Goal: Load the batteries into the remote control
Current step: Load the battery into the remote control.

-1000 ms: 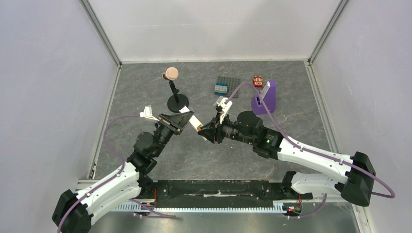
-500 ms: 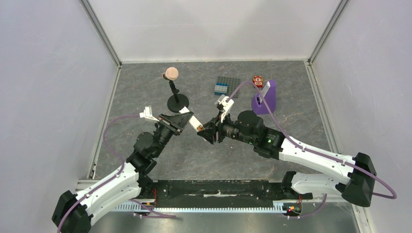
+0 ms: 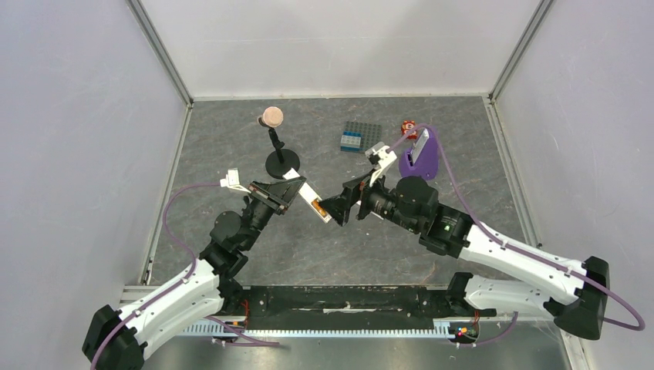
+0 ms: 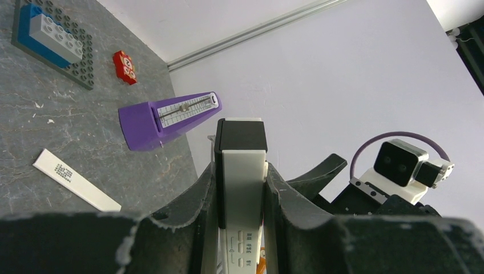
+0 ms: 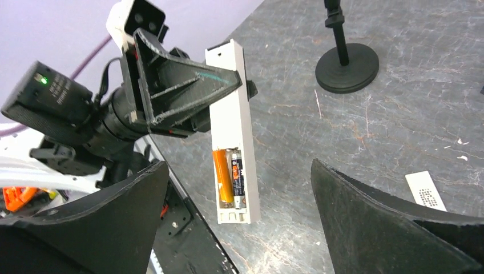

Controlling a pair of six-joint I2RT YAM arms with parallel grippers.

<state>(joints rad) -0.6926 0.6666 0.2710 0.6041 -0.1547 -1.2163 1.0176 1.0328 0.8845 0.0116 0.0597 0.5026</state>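
The left gripper's black fingers (image 4: pixel 288 191) are clamped on the broad front and back faces of the slim white rectangular plastic remote control (image 5: pixel 235 123) and hold it in the air above the grey table (image 3: pixel 231 146). The right gripper (image 3: pixel 343 205) faces it with its fingers spread wide apart. They hold nothing and stand clear of the remote's free end.

The loading itself looks close to finished. In the right wrist view, the small orange cylindrical battery (image 5: pixel 222 177) and the dark grey battery with a metallic tip (image 5: pixel 238 176) lie side by side in the narrow recess. Both run lengthwise along the bar. Whether each is pushed fully home against its contacts cannot be told. The recess is uncovered, and a thin white printed strip (image 4: pixel 76 180) lies flat on the table, well apart from the remote. It may be the cover, in which case fitting it is what remains.

In the top view, the remote's long axis runs on a diagonal, from the left gripper (image 3: pixel 281 193) down toward the right arm. The battery end points at the right gripper, and the open recess is turned up toward it.
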